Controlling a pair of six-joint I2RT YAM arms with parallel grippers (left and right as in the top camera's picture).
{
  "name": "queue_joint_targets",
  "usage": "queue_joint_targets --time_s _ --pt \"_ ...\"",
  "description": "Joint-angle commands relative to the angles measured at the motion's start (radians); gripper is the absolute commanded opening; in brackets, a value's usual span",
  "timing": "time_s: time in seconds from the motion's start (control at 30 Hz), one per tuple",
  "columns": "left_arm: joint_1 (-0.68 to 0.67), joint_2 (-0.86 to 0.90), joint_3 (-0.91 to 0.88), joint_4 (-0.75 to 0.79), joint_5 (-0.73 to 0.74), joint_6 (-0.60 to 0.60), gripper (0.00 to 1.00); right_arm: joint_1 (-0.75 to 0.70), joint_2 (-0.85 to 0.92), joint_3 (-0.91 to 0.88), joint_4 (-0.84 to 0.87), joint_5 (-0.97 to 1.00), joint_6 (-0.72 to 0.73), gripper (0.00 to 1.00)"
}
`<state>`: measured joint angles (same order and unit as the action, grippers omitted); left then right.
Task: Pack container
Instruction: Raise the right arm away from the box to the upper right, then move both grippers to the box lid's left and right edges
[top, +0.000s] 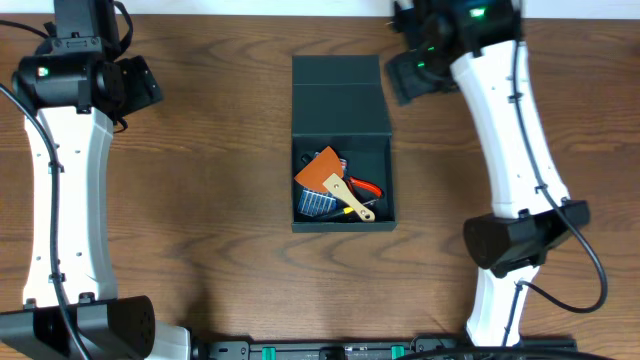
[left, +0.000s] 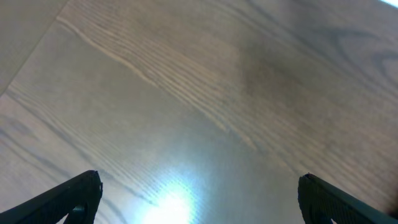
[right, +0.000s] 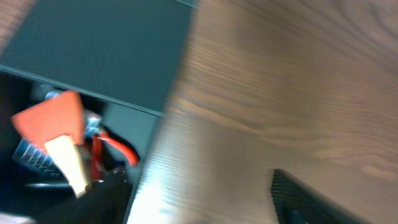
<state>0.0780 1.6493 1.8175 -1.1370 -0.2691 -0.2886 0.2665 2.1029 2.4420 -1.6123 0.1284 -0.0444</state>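
Observation:
The container (top: 338, 95) is a dark teal box in the middle of the table, its flap lid lying open toward the back. Inside it lie an orange scraper (top: 322, 170) with a wooden handle, red-handled pliers (top: 365, 187) and a blue case (top: 313, 206). My right gripper (top: 398, 76) hovers just right of the lid. In the right wrist view the right gripper (right: 205, 199) is open over bare wood, with the container (right: 106, 43), scraper (right: 53, 118) and pliers (right: 115, 146) to its left. My left gripper (top: 147, 85) is far left and, in the left wrist view, the left gripper (left: 199, 199) is wide open and empty.
Wooden tabletop (top: 210, 200) surrounds the box on all sides. The arm bases (top: 520, 240) stand at the front left and front right. A dark rail (top: 330, 350) runs along the front edge.

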Motion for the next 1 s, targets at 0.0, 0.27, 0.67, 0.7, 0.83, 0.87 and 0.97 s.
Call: queue_joint_targets --time_s 0.0,0.27,0.67,0.7,0.83,0.87,0.97 --pt "0.004 -0.006 0.004 0.024 -0.003 -0.005 0.99 -0.065 -0.016 0.015 -0.028 0.047 0.049 0.02" --pt "0.004 -0.005 0.0 0.023 0.163 0.028 0.06 -0.192 -0.016 0.015 -0.049 -0.042 -0.012 0.02" --pt "-0.018 -0.005 -0.097 0.195 0.647 0.357 0.06 -0.248 -0.016 -0.05 0.088 -0.225 -0.146 0.02" --pt "-0.023 -0.005 -0.115 0.211 0.695 0.396 0.06 -0.251 -0.016 -0.071 0.103 -0.25 -0.159 0.02" --pt "-0.052 -0.003 -0.222 0.284 0.822 0.494 0.06 -0.267 -0.016 -0.212 0.175 -0.385 -0.232 0.02" --pt "-0.055 -0.002 -0.251 0.3 0.847 0.51 0.06 -0.271 -0.016 -0.26 0.196 -0.434 -0.258 0.02" --pt "-0.052 0.012 -0.343 0.359 0.963 0.552 0.06 -0.288 -0.016 -0.407 0.274 -0.554 -0.293 0.01"
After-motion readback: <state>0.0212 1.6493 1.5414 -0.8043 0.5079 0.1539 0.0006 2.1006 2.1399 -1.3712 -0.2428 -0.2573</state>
